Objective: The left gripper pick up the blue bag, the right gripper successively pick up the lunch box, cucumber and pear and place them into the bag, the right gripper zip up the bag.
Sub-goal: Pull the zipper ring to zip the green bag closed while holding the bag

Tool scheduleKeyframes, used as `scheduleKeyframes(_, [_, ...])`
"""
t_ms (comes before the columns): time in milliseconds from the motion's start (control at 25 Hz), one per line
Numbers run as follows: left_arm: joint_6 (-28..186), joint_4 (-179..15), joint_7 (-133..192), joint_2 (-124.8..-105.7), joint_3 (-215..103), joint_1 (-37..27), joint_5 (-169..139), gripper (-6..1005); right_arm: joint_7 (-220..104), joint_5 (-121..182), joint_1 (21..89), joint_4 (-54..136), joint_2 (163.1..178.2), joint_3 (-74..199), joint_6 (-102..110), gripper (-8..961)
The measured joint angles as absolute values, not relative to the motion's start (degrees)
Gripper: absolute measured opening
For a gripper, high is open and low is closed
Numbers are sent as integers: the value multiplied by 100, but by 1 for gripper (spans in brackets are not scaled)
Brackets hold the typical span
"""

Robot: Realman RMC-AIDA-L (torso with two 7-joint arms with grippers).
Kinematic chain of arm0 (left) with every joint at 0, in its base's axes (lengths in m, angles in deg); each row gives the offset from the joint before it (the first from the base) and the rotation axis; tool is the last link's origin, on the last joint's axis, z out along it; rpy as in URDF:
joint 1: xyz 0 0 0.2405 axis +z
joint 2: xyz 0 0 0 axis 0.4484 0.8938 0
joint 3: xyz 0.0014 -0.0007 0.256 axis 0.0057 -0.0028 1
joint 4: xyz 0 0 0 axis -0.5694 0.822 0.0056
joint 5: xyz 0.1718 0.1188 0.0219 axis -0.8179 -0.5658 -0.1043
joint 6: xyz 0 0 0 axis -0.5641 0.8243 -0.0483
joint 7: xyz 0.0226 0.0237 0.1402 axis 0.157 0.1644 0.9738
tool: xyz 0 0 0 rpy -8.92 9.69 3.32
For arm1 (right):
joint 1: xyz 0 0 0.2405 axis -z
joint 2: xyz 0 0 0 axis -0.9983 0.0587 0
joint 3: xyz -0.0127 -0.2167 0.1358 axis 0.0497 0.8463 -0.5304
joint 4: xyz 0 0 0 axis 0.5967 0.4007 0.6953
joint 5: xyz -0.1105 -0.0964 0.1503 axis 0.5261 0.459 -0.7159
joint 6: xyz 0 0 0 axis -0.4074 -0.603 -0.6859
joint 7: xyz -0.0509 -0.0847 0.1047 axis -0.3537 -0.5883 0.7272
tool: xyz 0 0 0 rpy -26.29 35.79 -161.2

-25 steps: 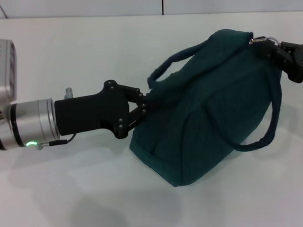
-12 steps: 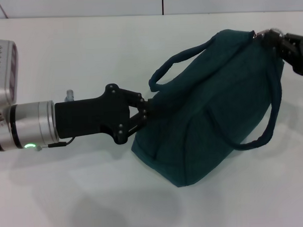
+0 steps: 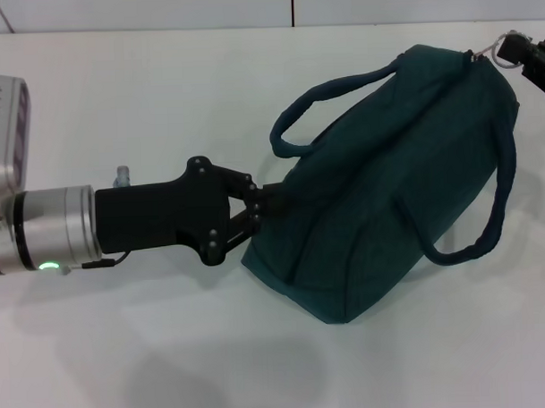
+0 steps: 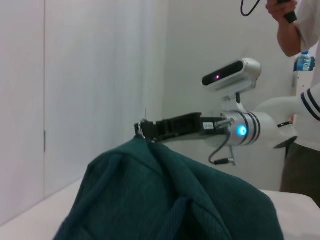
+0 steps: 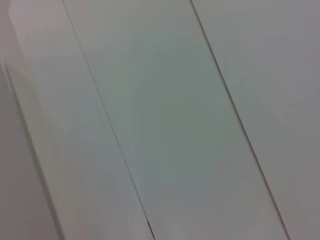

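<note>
The blue bag (image 3: 397, 182) stands upright on the white table, its top closed and one strap handle (image 3: 327, 99) arching over it. My left gripper (image 3: 271, 202) is shut on the fabric at the bag's left end. At the far right, my right gripper (image 3: 510, 45) is shut on the metal ring zip pull (image 3: 491, 49) at the bag's other end. The left wrist view looks along the bag (image 4: 165, 200) to the right gripper (image 4: 142, 131) at its far tip. The lunch box, cucumber and pear are out of view. The right wrist view holds only blank wall panels.
The white table (image 3: 161, 82) ends at a wall along the back. In the left wrist view a person (image 4: 300, 30) stands behind the right arm, with a water bottle (image 4: 303, 62) beside them.
The right gripper has drawn the zip pull to the right and farther back. The bag's right end followed and the bag stretched longer. The left gripper has barely moved.
</note>
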State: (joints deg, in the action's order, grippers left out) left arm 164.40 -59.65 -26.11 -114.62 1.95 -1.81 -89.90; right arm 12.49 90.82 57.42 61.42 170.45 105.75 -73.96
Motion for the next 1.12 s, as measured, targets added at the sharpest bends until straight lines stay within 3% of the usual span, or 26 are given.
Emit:
scheduleKeyframes(320, [16375,-5963,-2347,-11849,-658,-147,-8932,164,1249,9268,5687,6153,17086,10622,-7439,6])
scheduleKeyframes(480, [16383,-5908,-2491,-11856,-714,-203,-8873,169,1248,9283,5685,6172,17094,10637,-7603,6])
scheduleKeyframes(920, [16397,-5406,-3209,-11814,-670,-339,-8961,413,1149,9473,5576,6239,17036,10777,-8399,6])
scheduleKeyframes(1120, [16245,-4988,-3476,-11912,-662,-384,-9261,560,1055,9610,5507,6346,17032,10845,-8643,6])
